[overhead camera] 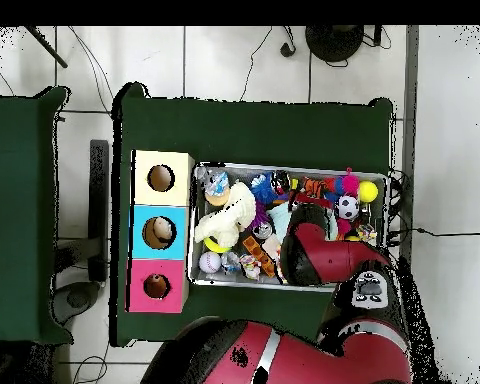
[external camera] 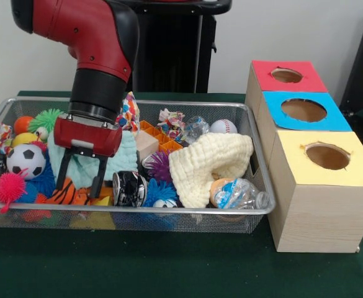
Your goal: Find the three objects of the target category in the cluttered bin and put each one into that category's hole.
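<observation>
The wire mesh bin (external camera: 255,127) sits on the green table, full of clutter; it also shows in the overhead view (overhead camera: 284,167). My gripper (external camera: 79,188) hangs down in the bin's front left part, open. Its two black fingers (external camera: 98,180) stand apart, over and around the orange tiger plush (external camera: 66,195), whose striped body shows between and below them. In the overhead view the arm hides the gripper; the tiger (overhead camera: 314,187) shows beside it. I see no tan-brown or purple plush. The red-surrounded hole (external camera: 286,75) tops the far box; it also shows in the overhead view (overhead camera: 156,286).
Blue-surrounded hole (external camera: 303,110) and yellow-surrounded hole (external camera: 327,156) follow on the same wooden box row right of the bin. In the bin: cream cloth (external camera: 209,162), teal cloth (external camera: 120,158), soccer ball (external camera: 26,160), baseball (external camera: 223,126), can (external camera: 129,188), pink spiky ball (external camera: 9,186), purple spiky ball (external camera: 159,166).
</observation>
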Controlling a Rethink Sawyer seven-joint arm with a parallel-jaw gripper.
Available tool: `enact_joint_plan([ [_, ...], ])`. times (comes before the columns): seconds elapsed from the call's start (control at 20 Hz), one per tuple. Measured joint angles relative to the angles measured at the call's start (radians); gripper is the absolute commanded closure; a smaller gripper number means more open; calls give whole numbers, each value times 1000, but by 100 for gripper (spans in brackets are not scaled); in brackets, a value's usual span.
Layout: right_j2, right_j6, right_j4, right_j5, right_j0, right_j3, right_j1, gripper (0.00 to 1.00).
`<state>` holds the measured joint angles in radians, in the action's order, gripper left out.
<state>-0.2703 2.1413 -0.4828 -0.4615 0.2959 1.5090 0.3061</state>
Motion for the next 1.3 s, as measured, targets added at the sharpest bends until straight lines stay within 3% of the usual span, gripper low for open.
enact_joint_plan([
  [1.3,0,0,0,-21,3,-2,-15,0],
])
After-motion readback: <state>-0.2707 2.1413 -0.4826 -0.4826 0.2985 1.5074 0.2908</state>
